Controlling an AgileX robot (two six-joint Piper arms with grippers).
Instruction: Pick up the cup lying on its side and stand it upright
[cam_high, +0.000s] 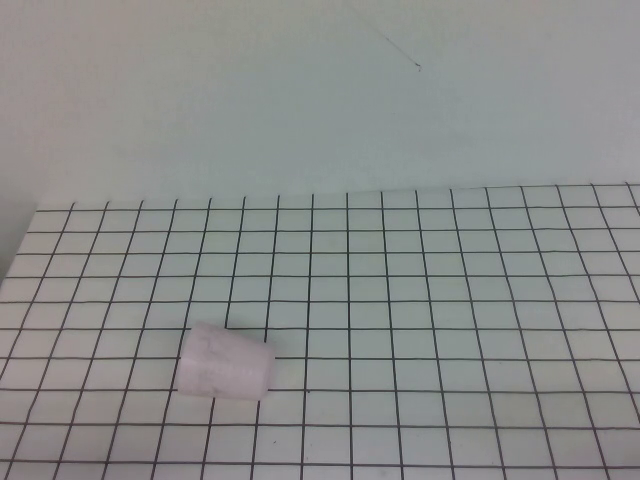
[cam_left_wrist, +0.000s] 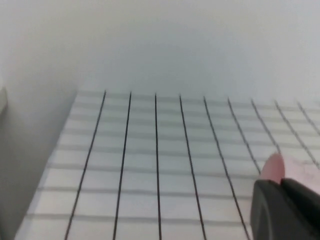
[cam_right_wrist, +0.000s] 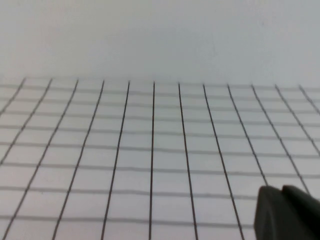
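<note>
One cup (cam_high: 226, 362) lay sideways on the grid table (cam_high: 450, 300); the left gripper (cam_left_wrist: 286, 210) short of it and the right gripper (cam_right_wrist: 285, 212) over bare grid were both shut on nothing.

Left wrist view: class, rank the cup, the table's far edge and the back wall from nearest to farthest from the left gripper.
1. cup, beyond the left gripper
2. table's far edge, farther ahead
3. back wall, behind that edge
The right gripper is elsewhere above the table.

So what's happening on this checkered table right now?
Nothing is being handled yet. A small pale pink cup lies on its side on the grid table, toward the robot's left. The left gripper is well above the table, short of the cup; the right gripper waits over bare grid. Neither arm shows in the high view.
</note>
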